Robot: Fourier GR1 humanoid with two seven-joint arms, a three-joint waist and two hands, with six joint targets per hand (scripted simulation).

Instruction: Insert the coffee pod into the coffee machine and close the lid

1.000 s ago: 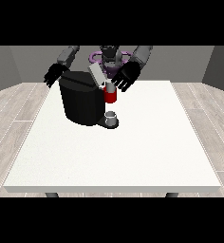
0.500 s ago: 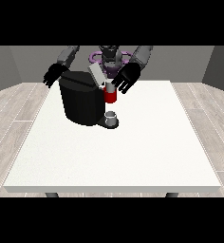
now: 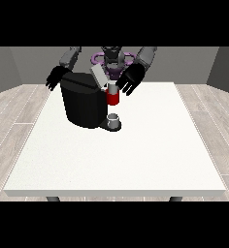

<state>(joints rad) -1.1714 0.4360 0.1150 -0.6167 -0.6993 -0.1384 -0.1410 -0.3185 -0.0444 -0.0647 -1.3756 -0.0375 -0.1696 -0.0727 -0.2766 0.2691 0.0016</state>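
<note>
A black coffee machine [image 3: 83, 104] stands on the white table [image 3: 121, 155] at the back left. Its grey lid [image 3: 99, 76] is tilted up and open. A red holder [image 3: 113, 97] juts out of the machine's front, and a small whitish pod [image 3: 112, 88] seems to sit on top of it. Below stands a grey cup [image 3: 114, 119] on the drip tray. The hand at the view's right [image 3: 130, 79] hovers just right of the lid and the pod with its fingers spread. The hand at the view's left [image 3: 55, 77] hangs behind the machine's left side, fingers relaxed.
The table's front and right stretch out as bare white surface. Its edges drop to a wooden floor [image 3: 208, 116]. The robot's torso [image 3: 112, 60] is right behind the machine.
The hand at the view's right has drifted slightly down and away from the lid. The machine, pod and other hand stay where they were.
</note>
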